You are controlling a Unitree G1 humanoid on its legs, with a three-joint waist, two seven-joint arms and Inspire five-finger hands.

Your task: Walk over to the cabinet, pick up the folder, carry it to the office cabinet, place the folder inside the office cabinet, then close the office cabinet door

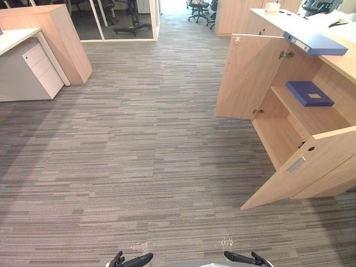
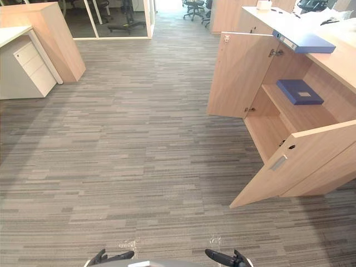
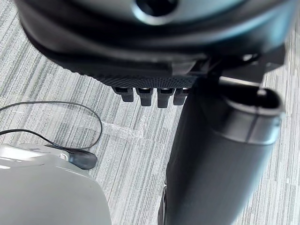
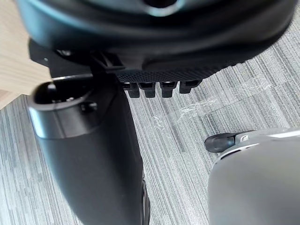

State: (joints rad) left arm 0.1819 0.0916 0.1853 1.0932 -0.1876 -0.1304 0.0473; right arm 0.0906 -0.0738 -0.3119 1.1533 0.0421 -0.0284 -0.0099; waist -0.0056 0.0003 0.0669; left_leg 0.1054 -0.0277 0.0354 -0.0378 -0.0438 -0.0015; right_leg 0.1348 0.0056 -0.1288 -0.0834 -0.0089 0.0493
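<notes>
**You are standing short of the open office cabinet (image 1: pixel 342 62), carrying nothing.**

You are looking at a task that appears barely begun. A blue folder (image 1: pixel 317 43) is lying on the cabinet top, jutting over the edge above the far door (image 1: pixel 247 75). A second flat blue item (image 1: pixel 309 93) is resting on the shelf (image 1: pixel 311 114) inside, and which of the two is your folder cannot be told from here. Both doors are hanging wide, the near door (image 1: pixel 303 167) swinging out over the carpet (image 1: pixel 144 144), so the closing is left to do. Your left hand (image 1: pixel 132 260) and right hand (image 1: pixel 245 258) are hanging low at your sides, well apart from the cabinet. Both have relaxed fingers (image 3: pixel 145 96) and are gripping nothing.
</notes>
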